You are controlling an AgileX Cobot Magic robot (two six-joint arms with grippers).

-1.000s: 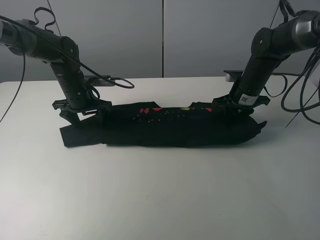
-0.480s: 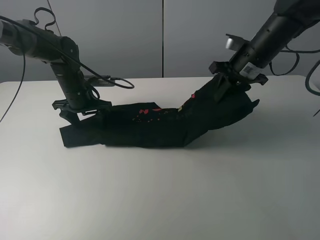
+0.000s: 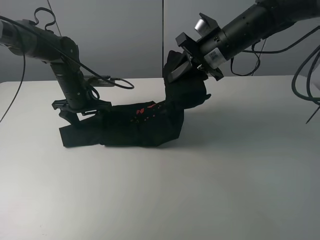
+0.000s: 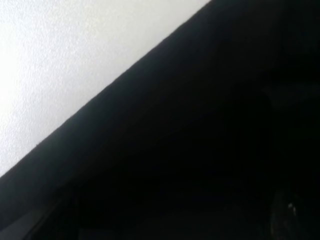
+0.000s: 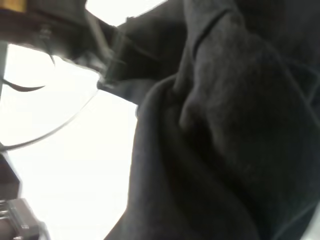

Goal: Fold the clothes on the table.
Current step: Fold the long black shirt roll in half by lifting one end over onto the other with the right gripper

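The black T-shirt [image 3: 135, 127] lies as a long folded strip on the white table [image 3: 160, 195], with red printed characters [image 3: 147, 110] showing on top. My left gripper [image 3: 75, 111] is down at the strip's left end and looks shut on the cloth; black fabric [image 4: 200, 150] fills most of the left wrist view and hides the fingers. My right gripper [image 3: 181, 67] is shut on the shirt's right end and holds it raised above the middle of the strip. Bunched cloth [image 5: 225, 125] fills the right wrist view.
A black cable [image 3: 112, 80] loops over the table behind the left arm. More cables [image 3: 305, 85] hang at the far right. Bare white tabletop [image 4: 50, 50] shows beside the cloth in the left wrist view. A grey wall stands behind the table.
My right gripper has lifted the shirt's right end off the table and carried it up and to the left, over the strip. The left arm has not moved.
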